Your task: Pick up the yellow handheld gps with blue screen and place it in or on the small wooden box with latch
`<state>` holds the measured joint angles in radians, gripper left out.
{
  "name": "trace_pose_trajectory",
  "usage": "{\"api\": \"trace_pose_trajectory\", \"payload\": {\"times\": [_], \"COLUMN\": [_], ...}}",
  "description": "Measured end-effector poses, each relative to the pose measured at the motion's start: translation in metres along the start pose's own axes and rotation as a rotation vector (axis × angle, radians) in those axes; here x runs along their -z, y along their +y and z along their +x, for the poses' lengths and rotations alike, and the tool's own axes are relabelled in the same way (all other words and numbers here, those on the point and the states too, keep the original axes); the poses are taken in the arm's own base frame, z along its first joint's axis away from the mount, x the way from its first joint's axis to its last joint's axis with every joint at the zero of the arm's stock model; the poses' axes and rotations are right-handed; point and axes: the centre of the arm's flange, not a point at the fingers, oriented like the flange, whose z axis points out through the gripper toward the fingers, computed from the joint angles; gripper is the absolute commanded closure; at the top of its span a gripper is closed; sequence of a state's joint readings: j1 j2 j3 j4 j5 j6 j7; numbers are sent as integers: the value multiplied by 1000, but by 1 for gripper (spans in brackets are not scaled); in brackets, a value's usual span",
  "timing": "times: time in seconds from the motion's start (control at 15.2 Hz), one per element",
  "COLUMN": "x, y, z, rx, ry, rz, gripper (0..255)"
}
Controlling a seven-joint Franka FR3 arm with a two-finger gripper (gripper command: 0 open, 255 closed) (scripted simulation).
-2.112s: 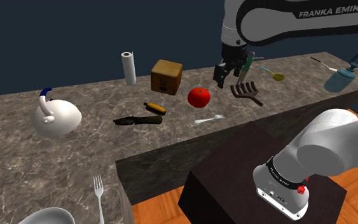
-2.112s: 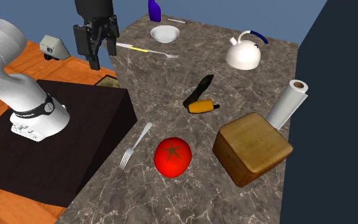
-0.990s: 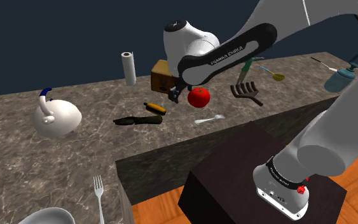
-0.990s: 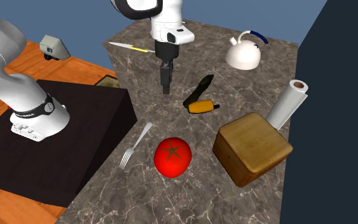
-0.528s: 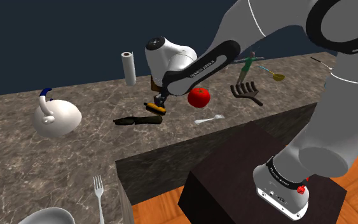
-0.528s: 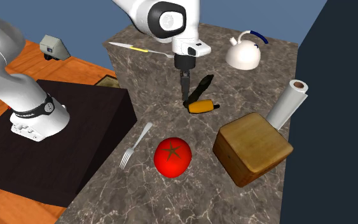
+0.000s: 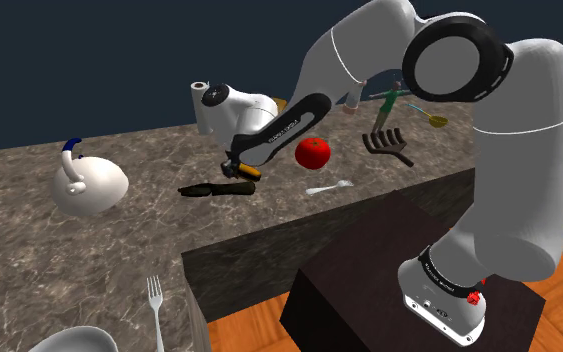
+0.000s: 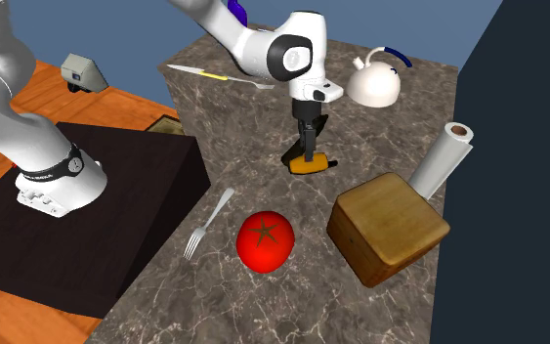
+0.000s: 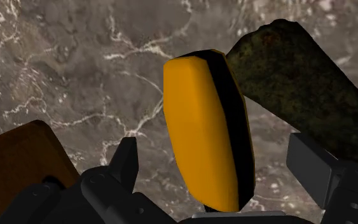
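Note:
The yellow-orange handheld gps (image 8: pixel 312 165) with a black side lies flat on the marble counter (image 8: pixel 263 127), also seen at gps (image 7: pixel 248 171) and gps (image 9: pixel 203 127). My gripper (image 8: pixel 309 149) is down over it, open. In the wrist view the gripper (image 9: pixel 222 175) has its fingers (image 9: pixel 128 162) on either side of the gps with gaps, not touching it. The wooden box (image 8: pixel 388 227) stands apart, toward the second exterior view's lower right; its brown corner (image 9: pixel 18 159) sits beside the left finger.
A dark elongated object (image 8: pixel 314 127) lies right against the gps. A red tomato (image 8: pixel 265 240) and a fork (image 8: pixel 207 224) lie between gps and stand. A white kettle (image 8: pixel 375 83), a paper roll (image 8: pixel 439 156) and a dark rake head (image 7: pixel 387 145) stand further off.
The arm has swung from the counter's end by the rake head across to the gps and lowered. The open fingers now straddle the gps. No object has moved.

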<state>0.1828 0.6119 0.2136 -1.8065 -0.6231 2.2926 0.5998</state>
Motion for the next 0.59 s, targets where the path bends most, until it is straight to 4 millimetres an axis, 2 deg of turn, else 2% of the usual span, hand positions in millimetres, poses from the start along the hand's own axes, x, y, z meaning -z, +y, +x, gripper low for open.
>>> {"api": "trace_pose_trajectory", "payload": {"times": [0.4, 0.59], "x": [-31, -34], "y": [-2, -1], "z": [6, 7], "rx": [1, -1], "ry": [5, 11], "rz": [-2, -1], "gripper": [0, 0]}}
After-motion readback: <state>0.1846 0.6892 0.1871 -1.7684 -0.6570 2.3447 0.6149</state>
